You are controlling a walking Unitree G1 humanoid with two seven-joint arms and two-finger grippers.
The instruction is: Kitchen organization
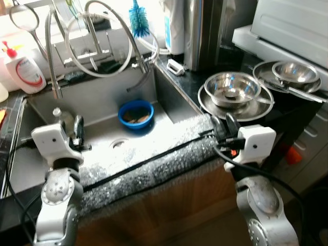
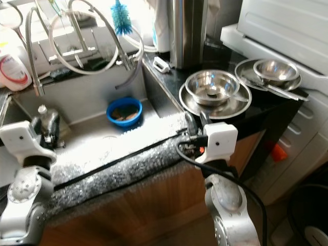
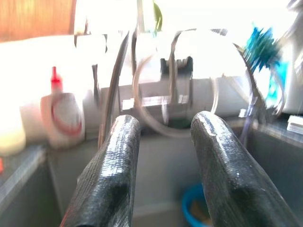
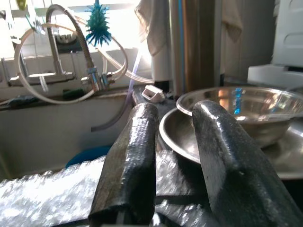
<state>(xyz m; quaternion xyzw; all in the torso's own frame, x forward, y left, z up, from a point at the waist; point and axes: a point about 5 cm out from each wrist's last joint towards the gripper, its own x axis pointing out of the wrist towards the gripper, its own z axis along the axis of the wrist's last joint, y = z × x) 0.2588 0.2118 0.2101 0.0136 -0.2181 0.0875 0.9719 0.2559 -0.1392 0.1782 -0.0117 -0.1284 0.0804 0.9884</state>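
My right gripper [image 1: 223, 124], fingers parted, empty, hovered just near of steel bowl [image 1: 234, 89] stacked on plate [image 1: 215, 106]; bowl lay straight ahead. Left gripper [image 3: 161, 156] parted over sink [image 1: 169, 97], farther away.

Two steel bowls [image 1: 233, 89] [image 1: 294, 72], one blue bowl [image 1: 136, 114].
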